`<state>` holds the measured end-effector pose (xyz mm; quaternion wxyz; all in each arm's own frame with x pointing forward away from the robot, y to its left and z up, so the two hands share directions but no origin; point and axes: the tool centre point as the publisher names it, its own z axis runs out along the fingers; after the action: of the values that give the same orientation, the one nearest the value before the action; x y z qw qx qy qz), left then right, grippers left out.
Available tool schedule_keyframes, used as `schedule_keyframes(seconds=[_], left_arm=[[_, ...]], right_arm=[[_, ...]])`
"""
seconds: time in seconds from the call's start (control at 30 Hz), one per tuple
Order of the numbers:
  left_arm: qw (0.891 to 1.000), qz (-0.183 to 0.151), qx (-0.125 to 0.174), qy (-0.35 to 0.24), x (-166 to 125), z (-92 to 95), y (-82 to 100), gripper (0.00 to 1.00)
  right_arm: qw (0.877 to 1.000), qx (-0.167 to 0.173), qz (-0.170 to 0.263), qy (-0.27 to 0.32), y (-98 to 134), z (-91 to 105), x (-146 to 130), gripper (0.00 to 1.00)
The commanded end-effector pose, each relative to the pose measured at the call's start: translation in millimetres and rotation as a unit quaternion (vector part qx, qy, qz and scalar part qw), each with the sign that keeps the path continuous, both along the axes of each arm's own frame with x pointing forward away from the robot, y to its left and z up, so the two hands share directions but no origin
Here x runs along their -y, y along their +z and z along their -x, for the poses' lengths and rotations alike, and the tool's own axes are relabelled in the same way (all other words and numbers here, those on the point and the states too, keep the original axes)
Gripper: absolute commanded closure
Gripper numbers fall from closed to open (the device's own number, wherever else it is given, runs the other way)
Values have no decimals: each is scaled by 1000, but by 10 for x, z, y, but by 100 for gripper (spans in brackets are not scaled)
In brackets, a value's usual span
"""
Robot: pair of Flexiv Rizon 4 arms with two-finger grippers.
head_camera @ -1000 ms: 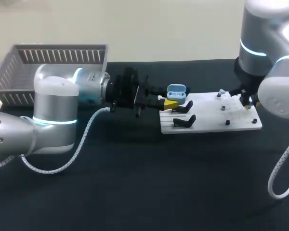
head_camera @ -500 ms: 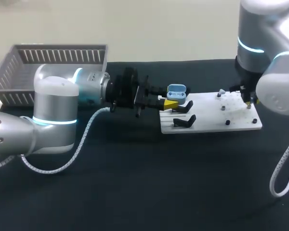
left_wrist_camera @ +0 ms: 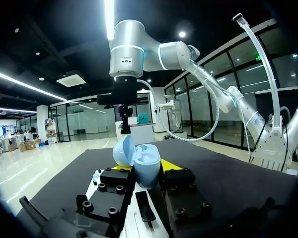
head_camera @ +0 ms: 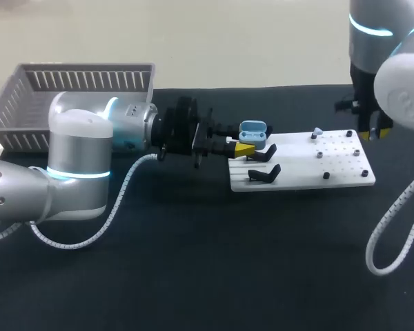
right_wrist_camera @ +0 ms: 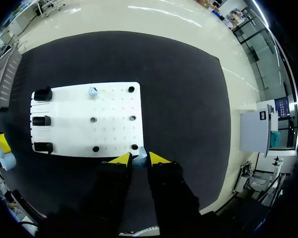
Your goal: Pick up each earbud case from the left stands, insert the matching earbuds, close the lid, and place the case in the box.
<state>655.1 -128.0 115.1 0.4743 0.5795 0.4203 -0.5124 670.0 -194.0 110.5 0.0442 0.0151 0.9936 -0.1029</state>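
Note:
An open light-blue earbud case (head_camera: 252, 131) is held at the left end of the white board (head_camera: 303, 172), with my left gripper (head_camera: 245, 148) shut on its lower half. In the left wrist view the case (left_wrist_camera: 139, 158) sits between the fingers of that gripper (left_wrist_camera: 145, 173), lid tipped back. My right gripper (head_camera: 372, 132) hangs above the board's far right corner. It is shut on a small pale-blue earbud (right_wrist_camera: 142, 154) pinched between the tips of the gripper (right_wrist_camera: 139, 157). A second earbud (head_camera: 317, 131) rests on a peg of the board (right_wrist_camera: 89, 119).
Three black stands (head_camera: 265, 172) sit on the board's left part, just beside the left gripper. A grey slatted basket (head_camera: 76, 89) stands at the back left, behind my left arm. Small black pegs (head_camera: 326, 176) dot the board's right part.
My right gripper has lifted off the board's right end with the earbud and moved up and slightly right. The left arm and the case have not moved.

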Motion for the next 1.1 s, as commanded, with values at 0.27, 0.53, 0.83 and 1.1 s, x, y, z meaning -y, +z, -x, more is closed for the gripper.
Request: schedule_keyframes(seconds=[0.27,0.53,0.83,1.1], left_arm=[[1000,2,1,2,-2,9,-11,100],[1000,2,1,2,-2,9,-11,100],[1000,1,0,5,59,21,-25,100],[1000,8,-4,17,165,36,-62,100]], right_arm=[[1000,-1,0,0,1,-7,-3,100],[998,-19,-53,-31,154,209,-301,100],[996,-17,-45,-75,306,452,-508,100],[995,4,-43,-90,436,558,-726,100]])
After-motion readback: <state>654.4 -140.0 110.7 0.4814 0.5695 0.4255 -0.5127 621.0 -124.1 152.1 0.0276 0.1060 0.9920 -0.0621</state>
